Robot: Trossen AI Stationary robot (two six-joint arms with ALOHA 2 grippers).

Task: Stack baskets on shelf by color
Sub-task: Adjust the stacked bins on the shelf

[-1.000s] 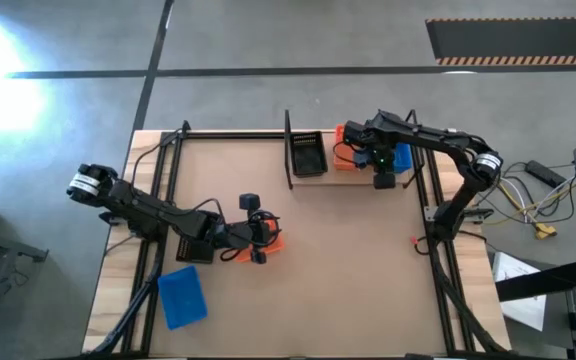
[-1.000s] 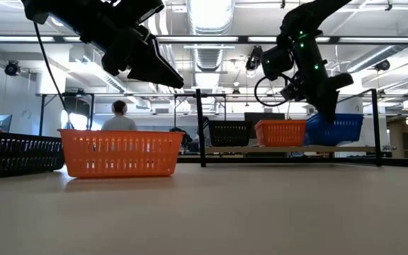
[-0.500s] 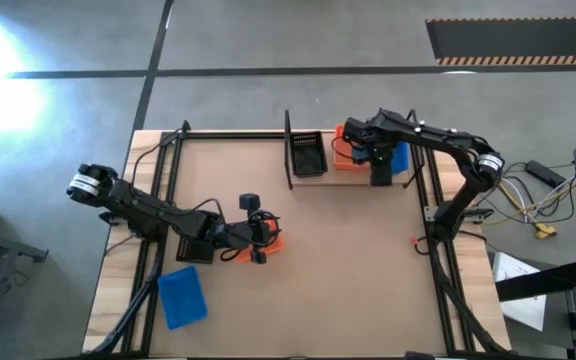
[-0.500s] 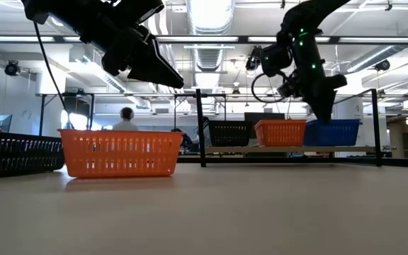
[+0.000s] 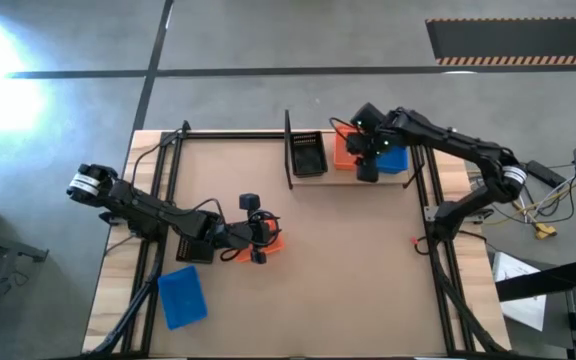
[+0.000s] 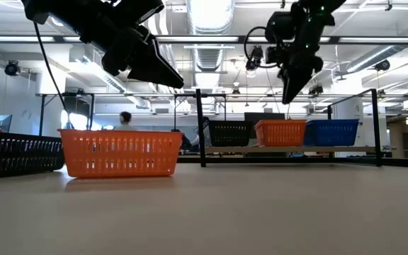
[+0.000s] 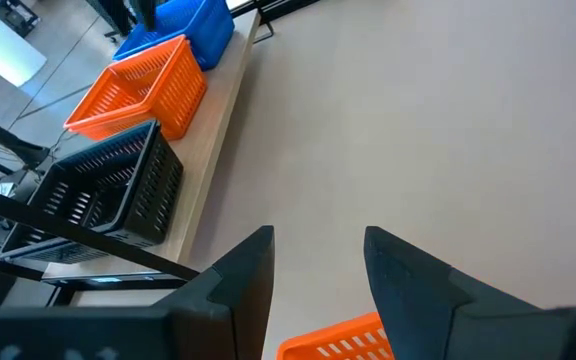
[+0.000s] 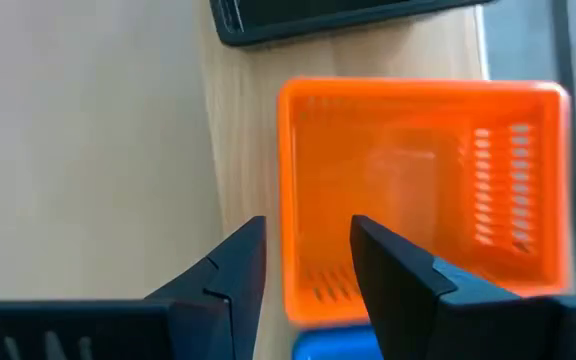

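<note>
Orange basket [image 8: 418, 190] on shelf [image 8: 243, 150] under open right hand [image 8: 308, 262]

- The right claw [image 6: 287, 95] has let go of the blue basket [image 6: 333, 132] and risen clear above the shelf [image 6: 275, 149]; a second ago it was low at that basket.
- Seen from above, the right claw [image 5: 367, 172] has shifted from over the blue basket [image 5: 394, 159] to over the orange basket [image 5: 346, 152] beside it.
- The blue basket, earlier tilted and lifted, now sits level on the shelf.
- The person [image 6: 125, 119] in the room behind has moved slightly.
</note>
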